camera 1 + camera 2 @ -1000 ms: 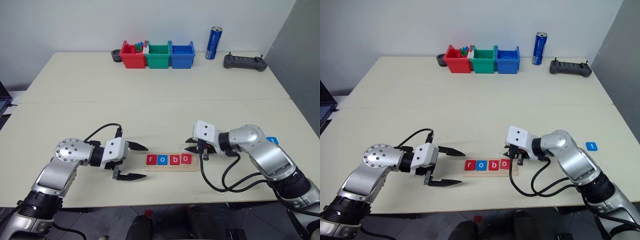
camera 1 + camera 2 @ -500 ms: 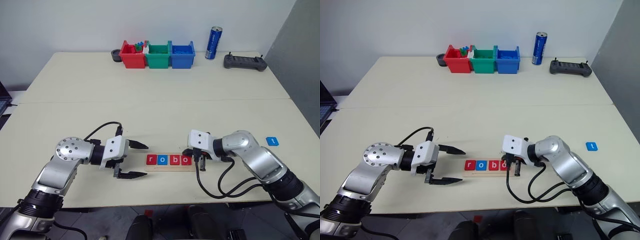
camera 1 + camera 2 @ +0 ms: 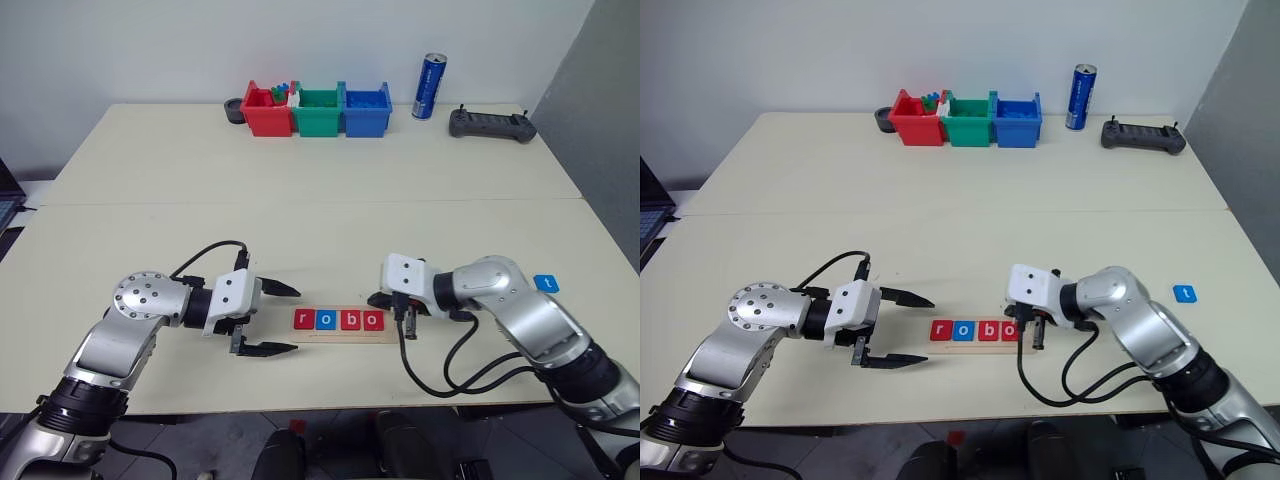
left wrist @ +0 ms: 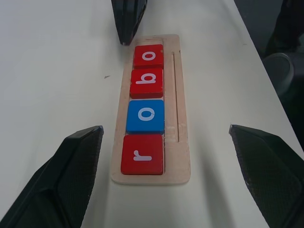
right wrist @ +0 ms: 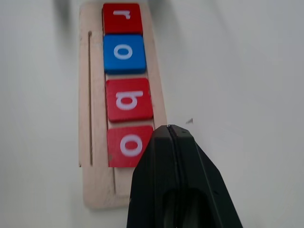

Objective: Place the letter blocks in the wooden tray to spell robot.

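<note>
The wooden tray [image 3: 342, 336] lies near the table's front edge. It holds a row of letter blocks: red r [image 3: 304, 319], blue o [image 3: 324, 320], red b [image 3: 349, 320] and red o [image 3: 372, 320]. A blue t block [image 3: 543, 283] lies alone on the table far to the right. My left gripper [image 3: 292, 320] stands open just left of the tray, one finger on each side of its end. My right gripper [image 3: 378, 299] is shut and empty, and its tip [image 5: 169, 128] is beside the last o [image 5: 129, 145] at the tray's far edge.
Red [image 3: 264, 110], green [image 3: 316, 110] and blue [image 3: 365, 109] bins stand in a row at the table's back, with a dark bowl [image 3: 233, 110] to their left. Right of them are a blue can [image 3: 430, 86] and a black controller [image 3: 490, 124].
My right gripper has shifted slightly at the tray's right end and closed. The last o now sits straighter in the row. The left gripper has not moved.
</note>
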`<state>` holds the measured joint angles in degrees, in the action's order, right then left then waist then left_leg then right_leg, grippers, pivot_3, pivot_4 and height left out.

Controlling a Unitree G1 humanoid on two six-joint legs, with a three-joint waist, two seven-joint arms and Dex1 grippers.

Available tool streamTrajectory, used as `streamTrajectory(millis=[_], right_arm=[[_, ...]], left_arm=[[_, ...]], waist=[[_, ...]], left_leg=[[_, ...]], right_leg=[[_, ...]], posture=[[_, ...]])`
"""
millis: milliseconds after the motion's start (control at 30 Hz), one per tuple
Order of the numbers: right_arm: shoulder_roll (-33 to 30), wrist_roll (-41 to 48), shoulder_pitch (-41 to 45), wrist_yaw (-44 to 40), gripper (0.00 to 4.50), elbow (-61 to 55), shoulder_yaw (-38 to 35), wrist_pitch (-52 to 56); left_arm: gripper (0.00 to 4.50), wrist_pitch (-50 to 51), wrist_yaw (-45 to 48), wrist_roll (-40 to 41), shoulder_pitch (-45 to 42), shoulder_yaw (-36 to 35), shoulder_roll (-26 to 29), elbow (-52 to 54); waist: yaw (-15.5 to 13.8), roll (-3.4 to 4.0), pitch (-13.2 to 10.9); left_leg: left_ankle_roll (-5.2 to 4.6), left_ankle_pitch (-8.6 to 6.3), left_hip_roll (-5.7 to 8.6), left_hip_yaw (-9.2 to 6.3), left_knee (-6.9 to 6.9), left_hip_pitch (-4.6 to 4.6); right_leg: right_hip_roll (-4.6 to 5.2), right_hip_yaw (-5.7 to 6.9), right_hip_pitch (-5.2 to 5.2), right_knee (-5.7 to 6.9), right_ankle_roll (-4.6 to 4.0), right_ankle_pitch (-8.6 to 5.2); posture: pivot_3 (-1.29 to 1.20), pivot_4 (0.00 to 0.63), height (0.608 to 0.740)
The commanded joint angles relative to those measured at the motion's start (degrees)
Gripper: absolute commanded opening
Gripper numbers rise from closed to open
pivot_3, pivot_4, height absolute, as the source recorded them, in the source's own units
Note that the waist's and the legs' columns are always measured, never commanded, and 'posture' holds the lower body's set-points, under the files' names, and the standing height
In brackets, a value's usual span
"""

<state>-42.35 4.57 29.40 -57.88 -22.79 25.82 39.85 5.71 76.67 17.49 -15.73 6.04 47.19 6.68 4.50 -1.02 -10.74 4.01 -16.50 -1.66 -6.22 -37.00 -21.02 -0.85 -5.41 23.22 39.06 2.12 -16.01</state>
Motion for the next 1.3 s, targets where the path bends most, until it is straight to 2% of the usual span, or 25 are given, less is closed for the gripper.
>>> streamTrajectory(millis=[33, 300, 1000, 1100, 1267, 1300], right_arm=[[-1.0, -0.8, -0.9, -0.2, 0.01, -2.4, 0.1, -0.7], [-2.4, -2.5, -1.8, -1.0, 0.01, -1.9, 1.6, -1.1], [1.8, -3.6, -0.1, -1.1, 0.01, -1.6, 4.1, -1.9], [1.6, -3.1, 0.2, -1.1, 0.01, -1.5, 2.9, -1.3], [0.4, 1.7, 0.9, -2.4, 0.01, -4.4, -3.2, 1.2], [-0.1, 2.9, 0.3, -1.8, 0.37, -5.4, -5.8, 2.2]], left_arm=[[4.5, -0.4, -0.1, 0.2, -0.8, -0.4, 0.3, 1.4], [4.5, -1.9, 0.7, -0.1, -0.2, -0.5, 0.6, -0.2], [4.5, -7.5, 1.5, -0.7, 3.6, -1.1, 1.5, -3.2], [4.5, -7.6, 1.5, -0.7, 3.3, -0.9, 1.2, -3.4], [4.5, -7.3, 1.3, -0.4, 2.7, -0.7, 0.8, -3.3], [4.5, -7.0, 1.1, -0.2, 2.8, -0.7, 0.6, -3.0]], waist=[[0.0, 0.0, 0.0], [0.1, 0.0, 0.0], [0.1, 0.0, 0.0], [0.1, 0.0, 0.0], [0.0, 0.0, 0.0], [0.0, 0.0, 0.0]], left_leg=[[0.0, 0.0, 0.0, 0.01, 0.0, 0.0], [0.0, 0.0, 0.0, 0.03, 0.0, 0.02], [0.0, 0.0, -0.01, 0.02, -0.01, 0.01], [0.0, 0.0, 0.0, 0.02, -0.01, 0.01], [0.0, 0.0, 0.0, 0.01, -0.01, 0.01], [0.0, 0.0, 0.0, 0.01, -0.01, 0.0]], right_leg=[[0.0, -0.01, 0.0, 0.0, 0.0, 0.0], [-0.01, -0.03, 0.0, 0.01, 0.0, 0.0], [0.0, -0.02, 0.0, 0.01, 0.0, 0.0], [0.0, -0.02, 0.0, 0.01, 0.0, 0.0], [0.0, -0.01, 0.0, 0.01, 0.0, 0.0], [0.0, -0.01, 0.0, 0.01, 0.0, 0.0]], posture=[[0.0, 0.15, 0.74], [0.0, 0.15, 0.74], [0.0, 0.15, 0.74], [0.0, 0.15, 0.74], [0.0, 0.15, 0.74], [0.0, 0.15, 0.74]])
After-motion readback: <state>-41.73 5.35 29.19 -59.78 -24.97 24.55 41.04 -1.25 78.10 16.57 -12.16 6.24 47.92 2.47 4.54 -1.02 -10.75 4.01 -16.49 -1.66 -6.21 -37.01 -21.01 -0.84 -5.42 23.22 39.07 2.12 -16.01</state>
